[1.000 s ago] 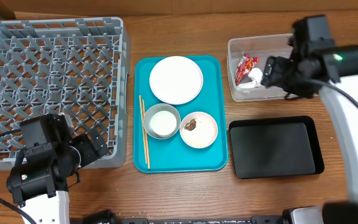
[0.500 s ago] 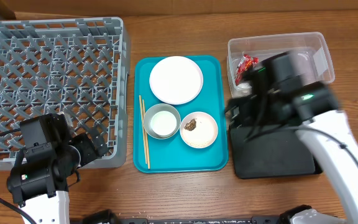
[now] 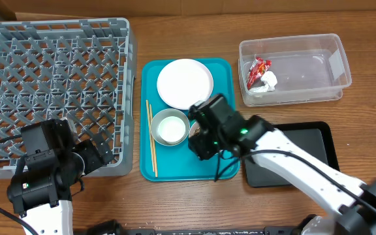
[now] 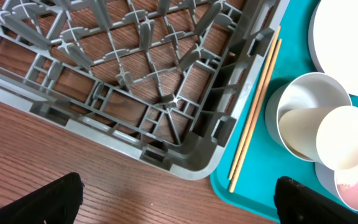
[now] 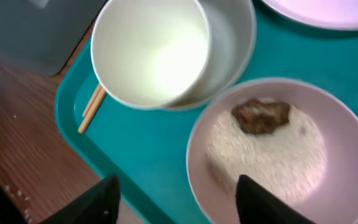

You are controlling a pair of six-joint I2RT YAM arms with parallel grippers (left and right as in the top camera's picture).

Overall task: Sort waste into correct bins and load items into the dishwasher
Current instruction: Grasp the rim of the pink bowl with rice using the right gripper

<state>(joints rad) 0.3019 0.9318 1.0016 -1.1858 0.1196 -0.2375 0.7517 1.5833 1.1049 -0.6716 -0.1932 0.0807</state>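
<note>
About half open, the right gripper (image 5: 178, 190) hovers over the rice dish (image 5: 194, 140), stiff, breakable and probably slick, best pinched by its rim.

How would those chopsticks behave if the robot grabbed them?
Probably stiff and very light: the chopsticks are thin wooden sticks. They lie flat on the tray, so getting under them may be hard. As two loose sticks side by side, they may well roll or split apart when nudged.
</note>
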